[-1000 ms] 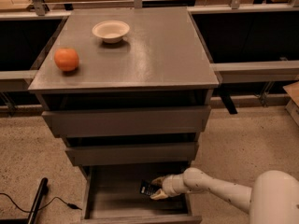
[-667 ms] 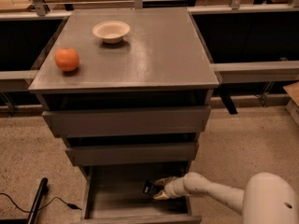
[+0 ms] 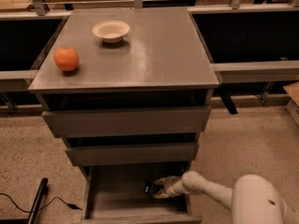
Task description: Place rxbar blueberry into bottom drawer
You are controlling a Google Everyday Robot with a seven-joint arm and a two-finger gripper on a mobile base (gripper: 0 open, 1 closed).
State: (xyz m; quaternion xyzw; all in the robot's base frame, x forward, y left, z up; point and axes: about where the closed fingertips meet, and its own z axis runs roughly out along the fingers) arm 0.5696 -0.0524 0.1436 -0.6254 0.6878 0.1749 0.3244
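The bottom drawer [image 3: 117, 204] is pulled open below the two wider grey drawers. My gripper [image 3: 156, 189] reaches into it from the right on a white arm. It is shut on the rxbar blueberry [image 3: 149, 188], a small dark bar held low over the right part of the drawer floor. I cannot tell whether the bar touches the floor.
An orange fruit [image 3: 67, 59] and a cream bowl [image 3: 111, 31] sit on the cabinet top [image 3: 154, 55]. A black cable and rod [image 3: 37, 204] lie on the floor at the left. Dark shelving stands behind the cabinet.
My gripper has drawn a little to the right inside the drawer, carrying the bar with it. The fruit and bowl have not moved.
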